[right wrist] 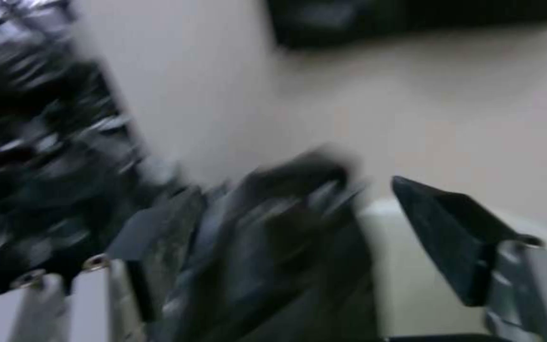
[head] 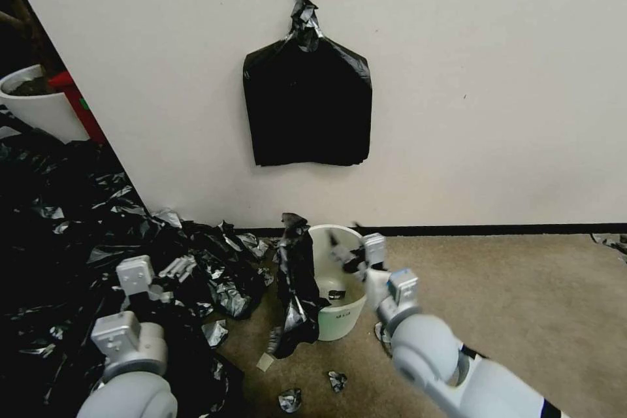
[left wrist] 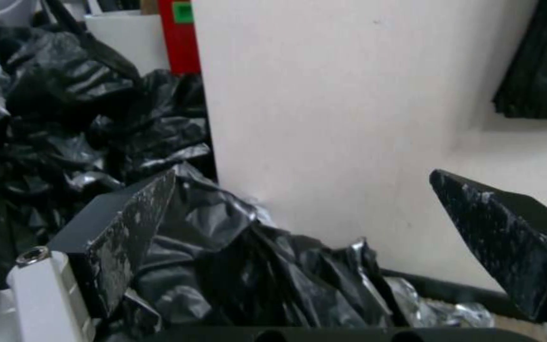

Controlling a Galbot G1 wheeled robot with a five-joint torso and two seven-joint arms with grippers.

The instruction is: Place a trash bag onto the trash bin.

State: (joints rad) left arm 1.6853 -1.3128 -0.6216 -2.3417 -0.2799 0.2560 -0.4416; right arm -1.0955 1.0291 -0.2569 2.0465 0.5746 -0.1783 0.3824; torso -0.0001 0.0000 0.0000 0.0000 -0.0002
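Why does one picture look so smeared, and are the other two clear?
Right wrist view: smeared, the trash bag and right gripper streaked. Left wrist view: sharp, left gripper crisp, glare on the heap of black film. Head view: mostly clear, trash bin readable.

Left hand (head: 171, 269) gapes low at left; right hand (head: 356, 255) reaches forward, fingers spread

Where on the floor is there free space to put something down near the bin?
The carpet right of the trash bin, up to the wall's black baseboard, is bare. Left of the bin is crowded: the draped trash bag and a heap of black film. Small scraps lie in front.
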